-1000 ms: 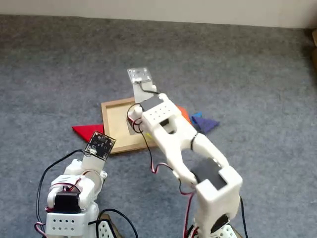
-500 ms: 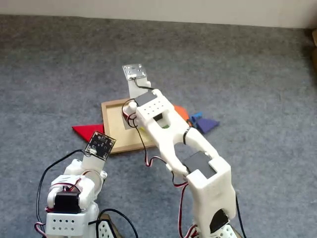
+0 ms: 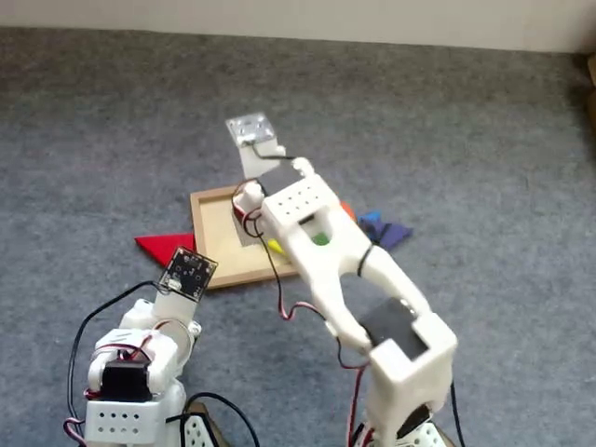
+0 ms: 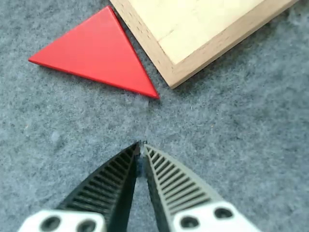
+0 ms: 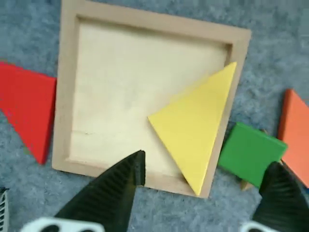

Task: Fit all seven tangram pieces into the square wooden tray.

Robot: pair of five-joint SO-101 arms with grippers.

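The square wooden tray [image 5: 67,96] holds a yellow triangle [image 5: 193,130] whose long edge lies over one rim. My right gripper [image 5: 207,162] hangs open above that triangle and the tray's near rim, holding nothing. A green square [image 5: 248,152] and an orange piece [image 5: 295,140] lie just outside that rim. The red triangle [image 4: 96,53] rests on the carpet beside the tray's corner [image 4: 193,67], with my left gripper [image 4: 140,151] shut and empty a little short of it. From above, the right arm [image 3: 303,209] covers most of the tray [image 3: 209,233].
Blue and purple pieces [image 3: 386,231] lie on the grey carpet to the right of the tray, past the orange piece [image 3: 346,212]. The red triangle [image 3: 166,246] is left of the tray. The left arm [image 3: 140,358] sits low at the front left.
The right arm's wrist has swung slightly right and farther back over the tray. The left arm has not moved.
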